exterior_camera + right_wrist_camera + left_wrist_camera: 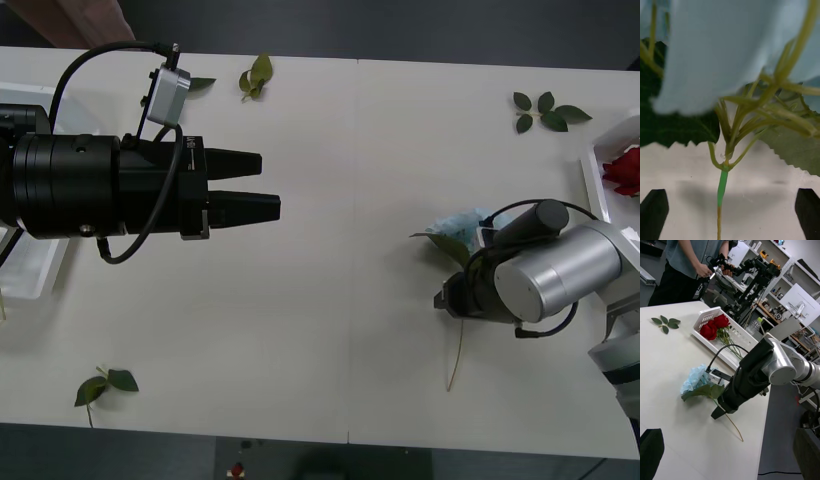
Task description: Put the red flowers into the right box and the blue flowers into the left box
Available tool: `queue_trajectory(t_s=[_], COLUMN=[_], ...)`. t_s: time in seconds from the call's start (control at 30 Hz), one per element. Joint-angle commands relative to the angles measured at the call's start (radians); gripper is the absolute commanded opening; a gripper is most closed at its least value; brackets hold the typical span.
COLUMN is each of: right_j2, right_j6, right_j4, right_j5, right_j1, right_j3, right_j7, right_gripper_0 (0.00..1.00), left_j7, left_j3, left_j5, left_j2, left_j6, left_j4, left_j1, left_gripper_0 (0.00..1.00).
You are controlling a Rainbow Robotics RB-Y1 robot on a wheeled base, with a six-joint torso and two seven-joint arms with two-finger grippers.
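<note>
The white worktop [340, 250] is smooth and matte; near its right edge the slotted white box [738, 338] with the flared rim holds red flowers [715, 326], dense cloth heads on thin stems; by that edge the right claw [717, 413] stands over one blue flower [696, 380] lying flat, jaws wide either side of its stem; the left claw [262, 186] hangs wide open over the left half; I judge the flower light, its fluffy petals soft and crushable, the wiry green stem [722, 185] below the head the firmest hold.
</note>
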Motion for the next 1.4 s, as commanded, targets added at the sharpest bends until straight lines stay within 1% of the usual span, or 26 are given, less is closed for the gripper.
queue_trajectory(t_s=[0.03, 0.07, 0.1, 0.13, 0.17, 0.57, 0.8, 0.93, 1.17, 1.4], right_j2=[0.007, 0.009, 0.009, 0.009, 0.009, 0.005, -0.008, -0.011, -0.005, -0.001], right_j6=[-0.01, -0.01, -0.016, -0.021, -0.025, -0.044, -0.042, -0.042, -0.042, -0.042], right_j4=[-0.011, -0.007, -0.002, 0.001, 0.006, 0.016, -0.037, -0.067, -0.088, -0.09], right_j5=[0.018, 0.018, 0.018, 0.018, 0.016, 0.019, 0.004, -0.037, -0.194, -0.363], right_j1=[-0.029, -0.031, -0.029, -0.029, -0.029, -0.037, -0.053, -0.071, -0.111, -0.154], right_j3=[0.013, 0.013, 0.013, 0.013, 0.013, 0.008, -0.026, -0.076, -0.197, -0.291], right_j7=[-0.036, -0.036, -0.037, -0.037, -0.037, -0.04, -0.01, 0.13, 0.428, 0.635], right_gripper_0=[0.56, 0.45, 0.23, 0.06, 0.0, 0.0, 0.0, 0.0, 0.0, 0.0], left_j7=[-0.031, -0.031, -0.031, -0.031, -0.031, -0.031, -0.031, -0.031, -0.031, -0.031], left_j3=[0.02, 0.02, 0.02, 0.02, 0.02, 0.02, 0.02, 0.02, 0.02, 0.02], left_j5=[0.005, 0.005, 0.005, 0.005, 0.005, 0.005, 0.005, 0.005, 0.005, 0.005], left_j2=[0.016, 0.016, 0.016, 0.016, 0.016, 0.016, 0.016, 0.016, 0.016, 0.016], left_j6=[-0.002, -0.002, -0.002, -0.002, -0.002, -0.002, -0.002, -0.002, -0.002, -0.002], left_j4=[-0.028, -0.028, -0.028, -0.028, -0.028, -0.028, -0.028, -0.028, -0.028, -0.028], left_j1=[0.004, 0.004, 0.004, 0.004, 0.004, 0.004, 0.004, 0.004, 0.004, 0.004], left_gripper_0=[1.0, 1.0, 1.0, 1.0, 1.0, 1.0, 1.0, 1.0, 1.0, 1.0])
